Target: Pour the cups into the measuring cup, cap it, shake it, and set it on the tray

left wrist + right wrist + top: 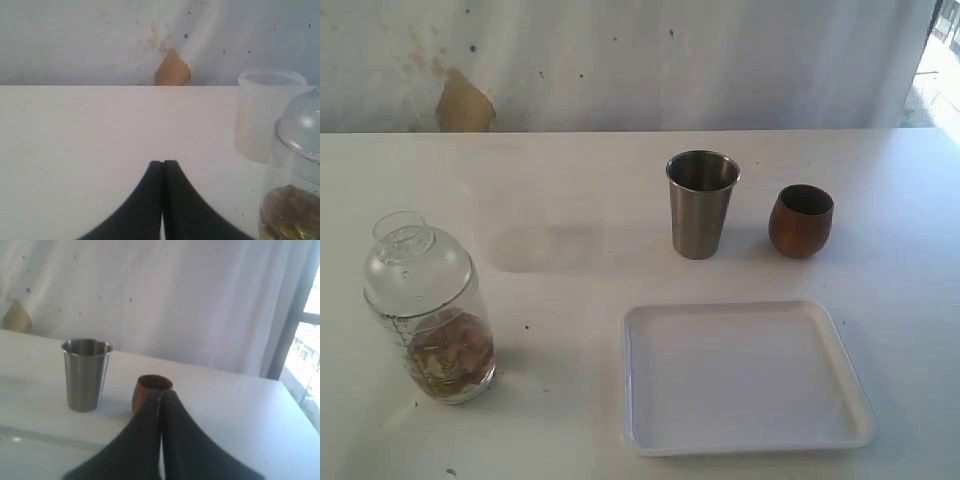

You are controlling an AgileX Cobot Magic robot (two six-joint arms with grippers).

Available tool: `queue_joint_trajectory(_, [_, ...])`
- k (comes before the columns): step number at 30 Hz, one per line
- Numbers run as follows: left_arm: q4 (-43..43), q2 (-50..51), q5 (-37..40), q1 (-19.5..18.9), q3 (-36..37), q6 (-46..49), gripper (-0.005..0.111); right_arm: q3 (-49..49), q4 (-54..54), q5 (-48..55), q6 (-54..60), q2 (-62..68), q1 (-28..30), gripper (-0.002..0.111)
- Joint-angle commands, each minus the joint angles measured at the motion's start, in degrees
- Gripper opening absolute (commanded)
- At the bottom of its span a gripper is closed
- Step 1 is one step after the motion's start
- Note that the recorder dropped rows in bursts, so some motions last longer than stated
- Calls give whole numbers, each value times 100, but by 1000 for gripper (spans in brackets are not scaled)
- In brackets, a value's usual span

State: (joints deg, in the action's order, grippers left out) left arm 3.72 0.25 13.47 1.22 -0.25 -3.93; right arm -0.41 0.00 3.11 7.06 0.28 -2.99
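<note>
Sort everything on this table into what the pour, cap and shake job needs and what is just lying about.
Belongs to the job:
steel tumbler
wooden cup
measuring cup, brown contents at its bottom
dome lid, sitting on the measuring cup
white tray

Just lying about:
translucent plastic tub near the measuring cup, clear only in the left wrist view
brown patch on the backdrop

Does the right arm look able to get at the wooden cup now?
Probably yes: the wooden cup stands straight ahead of the right gripper, clear of the steel tumbler, nothing between. Its shut jaws must open first.
</note>
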Motion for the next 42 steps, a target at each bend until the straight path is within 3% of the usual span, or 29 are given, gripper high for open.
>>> queue_joint_trajectory(1, [3, -25, -9, 8, 25, -11, 0, 41, 0, 715, 25, -28, 258, 0])
queue_joint_trajectory(6, [3, -25, -9, 8, 25, -11, 0, 41, -98, 1637, 29, -28, 435, 0])
queue_joint_trajectory(35, [110, -25, -70, 8, 25, 148, 0, 41, -65, 1651, -106, -28, 435, 0])
queue_joint_trajectory(37, [-228, -25, -477, 8, 25, -15, 0, 41, -65, 1651, -106, -28, 435, 0])
queue_joint_trajectory(39, [-625, -25, -1614, 8, 25, -216, 0, 41, -65, 1651, -106, -28, 435, 0])
queue_joint_trajectory(40, [-1009, -25, -2353, 8, 25, -677, 0, 41, -65, 1651, -106, -28, 435, 0])
queue_joint_trajectory(42, [-1115, -25, -2792, 8, 25, -1288, 0, 41, -65, 1651, -106, -28, 435, 0])
